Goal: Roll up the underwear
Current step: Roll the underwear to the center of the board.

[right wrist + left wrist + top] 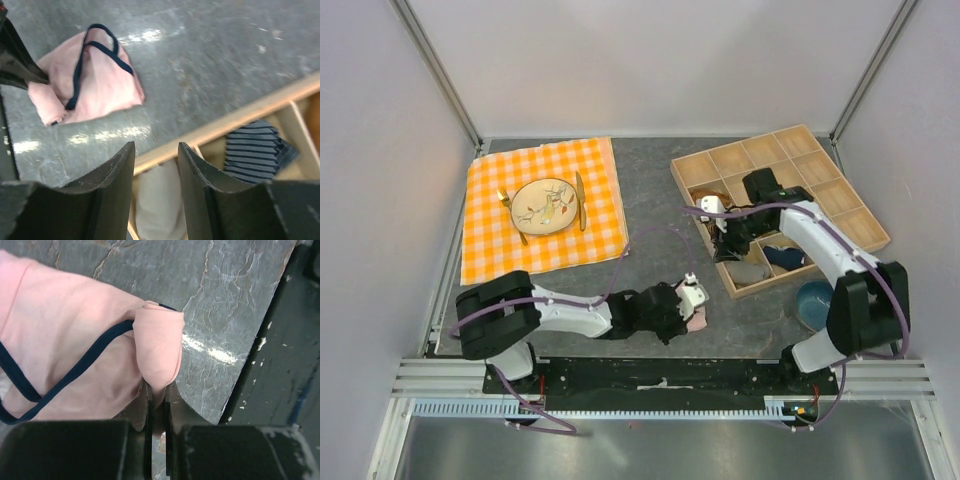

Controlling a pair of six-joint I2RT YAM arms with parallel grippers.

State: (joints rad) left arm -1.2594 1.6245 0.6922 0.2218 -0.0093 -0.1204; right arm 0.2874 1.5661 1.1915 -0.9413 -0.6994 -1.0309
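The pale pink underwear (75, 340) with thin navy edging lies on the grey table near the front edge. One side of it is turned over into a small roll (160, 340). My left gripper (157, 395) is shut on that rolled edge. In the top view the left gripper (690, 308) covers most of the underwear (699, 320). The underwear also shows in the right wrist view (95, 80), with the left gripper's fingers (15, 60) at its left side. My right gripper (156, 150) is open and empty, hovering over the near edge of the wooden organizer (700, 170).
The organizer holds a pale rolled garment (157, 200), a blue-striped one (252, 150) and others. A blue bowl (815, 303) sits by the right arm's base. An orange checked cloth (485, 255) with plate (545, 204), fork and knife lies far left.
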